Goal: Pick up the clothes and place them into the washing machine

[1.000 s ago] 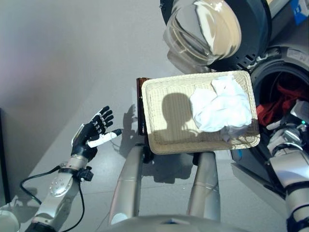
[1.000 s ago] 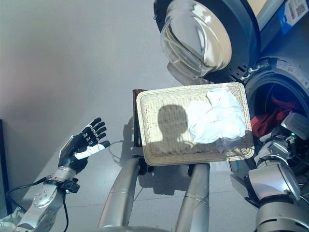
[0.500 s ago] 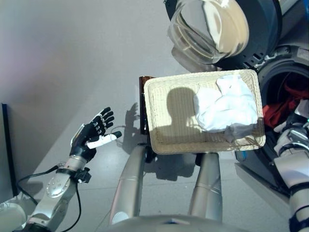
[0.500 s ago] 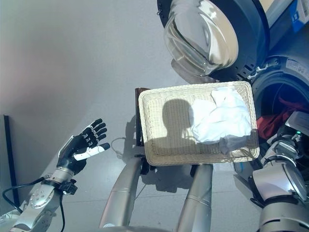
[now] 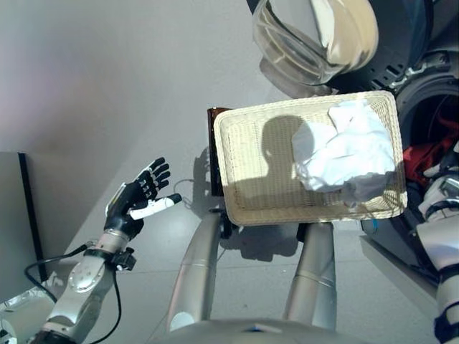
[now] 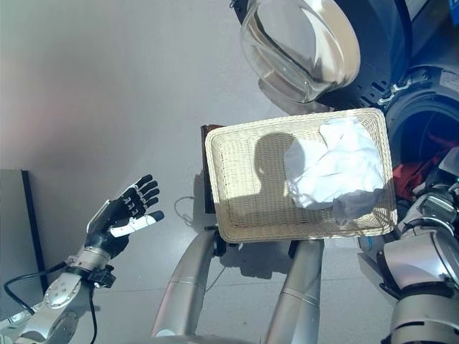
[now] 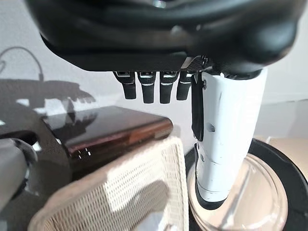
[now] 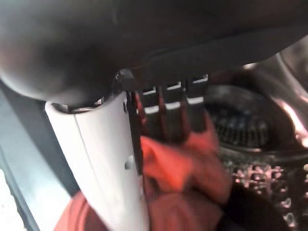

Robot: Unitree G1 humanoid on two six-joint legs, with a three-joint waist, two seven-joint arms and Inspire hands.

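A white bundle of clothes (image 5: 344, 154) lies in the right half of a cream wicker basket (image 5: 244, 143). Red cloth (image 5: 423, 154) sits inside the washing machine drum (image 5: 430, 115) at the right edge. My right hand (image 8: 106, 159) reaches into the drum mouth, its fingers (image 8: 166, 110) straight and resting against the red cloth (image 8: 183, 168), the thumb straight beside them. My left hand (image 5: 136, 201) hangs open over the floor, well left of the basket and holding nothing.
The washer's round glass door (image 5: 315, 36) stands open above the basket's far edge. A dark brown stand (image 7: 110, 130) carries the basket. A dark upright panel (image 5: 29, 208) stands at the far left.
The whole picture has slid, so the camera has moved; the basket and washer now sit further right. My left hand keeps its pose; my right hand has shifted and begun to close.
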